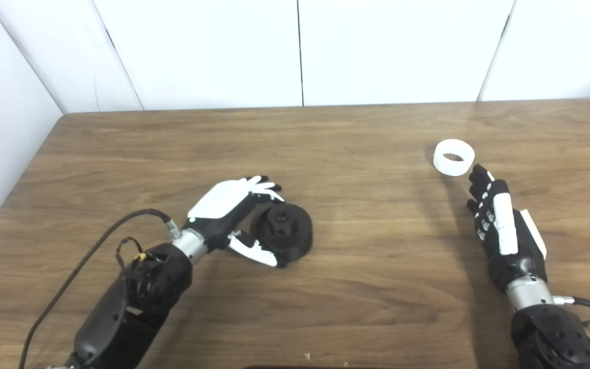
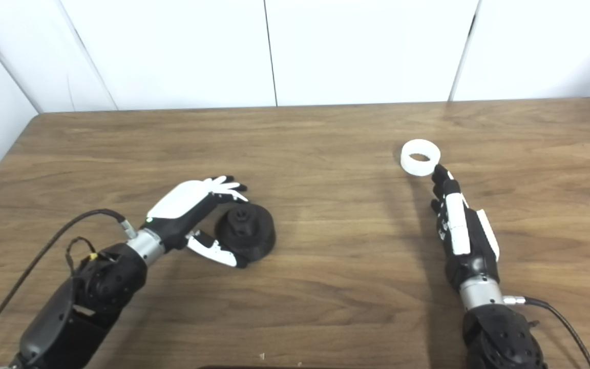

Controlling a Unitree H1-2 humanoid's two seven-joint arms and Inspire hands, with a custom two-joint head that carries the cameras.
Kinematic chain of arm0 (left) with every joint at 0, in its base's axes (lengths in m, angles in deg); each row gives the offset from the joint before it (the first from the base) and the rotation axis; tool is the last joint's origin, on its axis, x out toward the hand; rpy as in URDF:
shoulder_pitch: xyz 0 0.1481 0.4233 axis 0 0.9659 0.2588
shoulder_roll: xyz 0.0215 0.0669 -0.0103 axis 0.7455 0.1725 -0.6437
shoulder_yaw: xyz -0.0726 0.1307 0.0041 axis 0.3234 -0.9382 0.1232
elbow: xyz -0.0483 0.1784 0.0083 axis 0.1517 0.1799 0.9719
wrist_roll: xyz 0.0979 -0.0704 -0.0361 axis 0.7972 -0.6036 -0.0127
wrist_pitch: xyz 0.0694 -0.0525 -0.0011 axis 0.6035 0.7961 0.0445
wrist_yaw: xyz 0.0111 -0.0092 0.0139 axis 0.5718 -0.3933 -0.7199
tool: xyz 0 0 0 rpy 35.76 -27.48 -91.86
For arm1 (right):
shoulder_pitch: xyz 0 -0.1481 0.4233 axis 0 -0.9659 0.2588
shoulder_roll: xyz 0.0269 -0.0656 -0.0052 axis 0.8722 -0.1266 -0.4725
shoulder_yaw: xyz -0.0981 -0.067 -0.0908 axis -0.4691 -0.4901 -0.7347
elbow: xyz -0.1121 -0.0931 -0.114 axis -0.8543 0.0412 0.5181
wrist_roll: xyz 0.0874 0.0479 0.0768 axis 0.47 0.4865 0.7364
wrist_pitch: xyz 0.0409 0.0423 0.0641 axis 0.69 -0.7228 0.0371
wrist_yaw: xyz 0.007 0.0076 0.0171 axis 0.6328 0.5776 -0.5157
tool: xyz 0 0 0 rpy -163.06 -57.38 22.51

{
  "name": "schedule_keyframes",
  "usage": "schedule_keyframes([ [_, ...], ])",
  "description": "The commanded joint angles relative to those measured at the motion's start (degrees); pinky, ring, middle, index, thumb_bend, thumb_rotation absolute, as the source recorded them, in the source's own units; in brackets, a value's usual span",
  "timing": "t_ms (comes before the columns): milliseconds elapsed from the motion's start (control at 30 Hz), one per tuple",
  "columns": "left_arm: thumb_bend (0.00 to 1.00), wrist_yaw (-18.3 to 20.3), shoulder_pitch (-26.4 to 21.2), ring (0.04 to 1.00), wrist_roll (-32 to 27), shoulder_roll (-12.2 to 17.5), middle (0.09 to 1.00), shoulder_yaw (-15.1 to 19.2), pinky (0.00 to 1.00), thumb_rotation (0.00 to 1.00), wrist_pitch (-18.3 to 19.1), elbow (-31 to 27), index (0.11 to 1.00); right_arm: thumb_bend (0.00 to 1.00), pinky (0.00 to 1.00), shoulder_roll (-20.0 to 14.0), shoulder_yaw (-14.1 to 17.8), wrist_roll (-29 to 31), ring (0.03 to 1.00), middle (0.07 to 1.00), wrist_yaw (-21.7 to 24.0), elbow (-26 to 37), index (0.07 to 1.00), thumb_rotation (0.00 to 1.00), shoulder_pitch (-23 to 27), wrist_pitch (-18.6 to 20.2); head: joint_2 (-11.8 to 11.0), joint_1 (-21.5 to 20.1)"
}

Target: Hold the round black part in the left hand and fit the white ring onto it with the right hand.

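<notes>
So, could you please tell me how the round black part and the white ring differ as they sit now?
The round black part is dark, wider, and has a raised hub on top; the white ring is pale, smaller, and an open band with a hole through it. The black part sits between the fingers and thumb of the left hand, whereas the ring lies free, just beyond the fingertips of the open right hand. Both are round and rest flat on the table.
</notes>
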Motion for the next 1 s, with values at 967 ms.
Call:
schedule_keyframes([
  [967, 0.90, 0.76, 5.13, 1.000, 4.74, -5.96, 0.928, -3.81, 1.00, 0.43, -2.37, -6.42, 0.674, 0.64, 1.00, -1.11, 1.55, 0.09, 0.995, 0.973, -0.31, 4.30, 0.962, 1.00, 2.26, 0.94, 0.94, -1.51],
])
